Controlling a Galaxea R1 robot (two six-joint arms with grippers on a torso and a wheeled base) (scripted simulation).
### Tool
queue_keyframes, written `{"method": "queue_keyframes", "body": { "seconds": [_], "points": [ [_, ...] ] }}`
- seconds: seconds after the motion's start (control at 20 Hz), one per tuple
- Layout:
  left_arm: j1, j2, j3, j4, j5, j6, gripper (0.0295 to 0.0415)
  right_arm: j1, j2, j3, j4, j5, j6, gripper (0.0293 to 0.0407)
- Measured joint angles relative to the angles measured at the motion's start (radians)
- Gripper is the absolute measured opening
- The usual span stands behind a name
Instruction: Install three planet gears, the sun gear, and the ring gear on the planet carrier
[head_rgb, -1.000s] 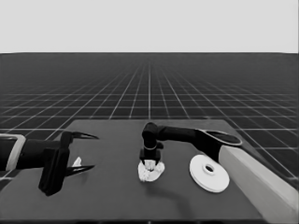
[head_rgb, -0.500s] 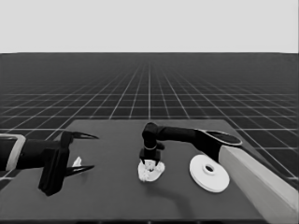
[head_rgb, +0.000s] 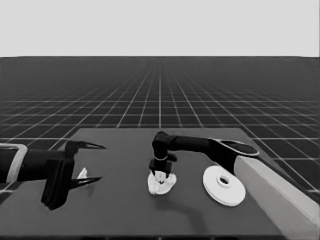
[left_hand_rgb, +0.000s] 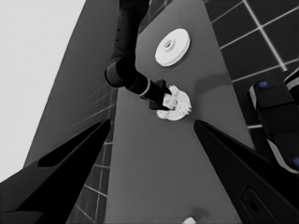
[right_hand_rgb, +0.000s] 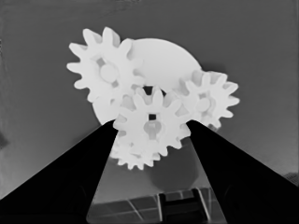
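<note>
Right gripper (head_rgb: 160, 174) over smaller round part (right_hand_rgb: 161, 60), clamped on a flat-lying gear (right_hand_rgb: 150, 123), apparently centred, left gripper (head_rgb: 89, 162) parked spread, larger round part (head_rgb: 223, 185) flat at right.

The right gripper (right_hand_rgb: 150, 128) holds a small gear (right_hand_rgb: 150, 127) over the smaller round part (right_hand_rgb: 161, 63). More gears sit at ten o'clock (right_hand_rgb: 106, 70) and three o'clock (right_hand_rgb: 209, 100).

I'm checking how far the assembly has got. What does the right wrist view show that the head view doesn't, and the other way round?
Only the right wrist view: separate toothed gears, four by my count, one between the right gripper's fingers.
Only the head view: the larger round part lying apart, and the left gripper waiting over a thin white piece.
Both: the right gripper at the smaller round part.
</note>
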Motion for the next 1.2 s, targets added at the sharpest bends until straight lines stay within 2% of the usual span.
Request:
{"method": "queue_keyframes", "body": {
  "seconds": [1.2],
  "points": [
    [0.000, 0.000, 0.000, 0.000, 0.000, 0.000, 0.0385, -0.001, 0.000, 0.000, 0.000, 0.000, 0.251, 0.0312]
  ]
}}
